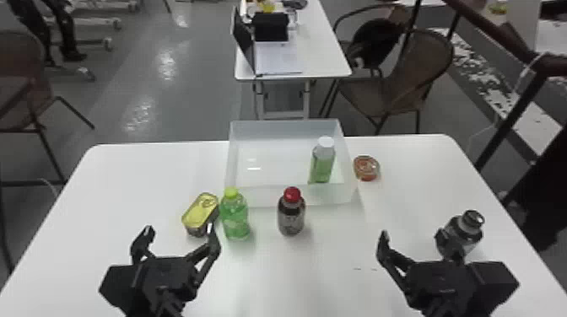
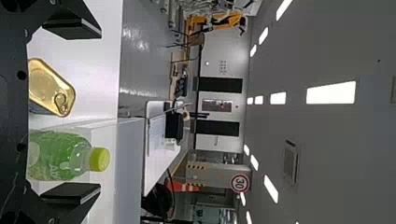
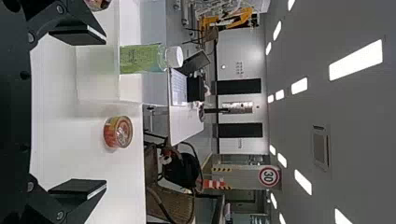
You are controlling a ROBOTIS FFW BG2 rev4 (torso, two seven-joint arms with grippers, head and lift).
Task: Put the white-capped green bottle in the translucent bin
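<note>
Left end effector (image 1: 179, 230): was spread wide, empty, near the yellow-capped green bottle (image 1: 235, 219).
Right end effector (image 1: 411, 234): was wide open, gripping nothing, likely because placing was done.
Translucent bin (image 1: 263, 196): stood on the counter (image 1: 126, 181), its walls containing the load.
White-capped green bottle (image 1: 322, 164): stood upright inside.

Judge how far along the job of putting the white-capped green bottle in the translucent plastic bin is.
Done: the white-capped green bottle stands upright inside the translucent plastic bin.
In hand: nothing; the black two-fingered left gripper and matching right gripper are open and empty.
Remaining: apparently nothing, since the bottle is inside and neither gripper touches it.
</note>
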